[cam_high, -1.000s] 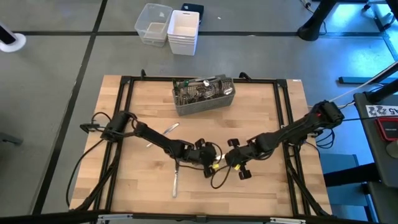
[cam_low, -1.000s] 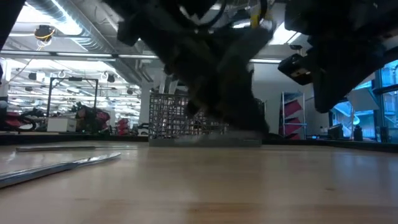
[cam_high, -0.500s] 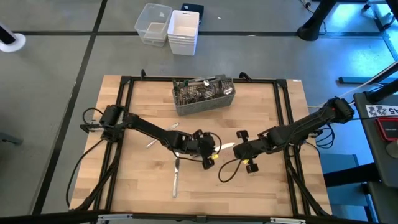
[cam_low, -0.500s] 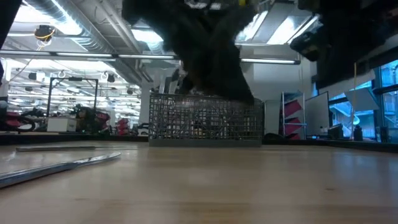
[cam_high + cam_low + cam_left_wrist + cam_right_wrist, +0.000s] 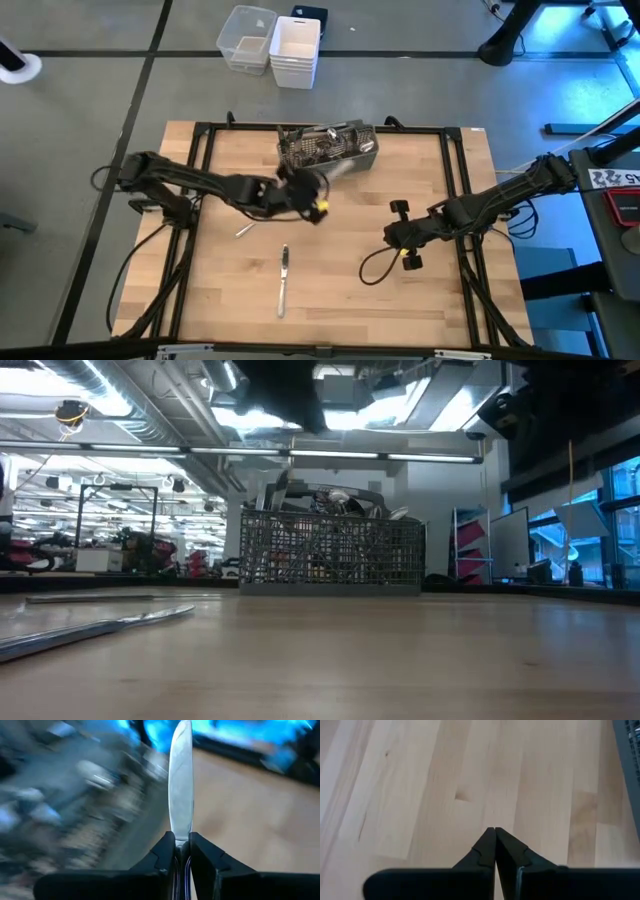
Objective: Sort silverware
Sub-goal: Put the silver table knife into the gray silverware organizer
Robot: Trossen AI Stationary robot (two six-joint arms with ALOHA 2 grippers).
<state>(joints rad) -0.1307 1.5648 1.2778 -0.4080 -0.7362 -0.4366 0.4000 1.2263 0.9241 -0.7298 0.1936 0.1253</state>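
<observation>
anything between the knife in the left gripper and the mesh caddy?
Nothing visible. The left gripper is shut on a shiny silver table knife, right beside the grey wire-mesh rectangular caddy. The caddy's top is already crowded with silverware, which could hinder insertion. The right gripper sits off to the side.

We are finding no text, label, brand, number or sign that can be read in any view. A white tag [image 5: 617, 178] with dark marks is lying beside the desk [image 5: 430, 300], just past its right edge, but we are not making out its characters.
</observation>
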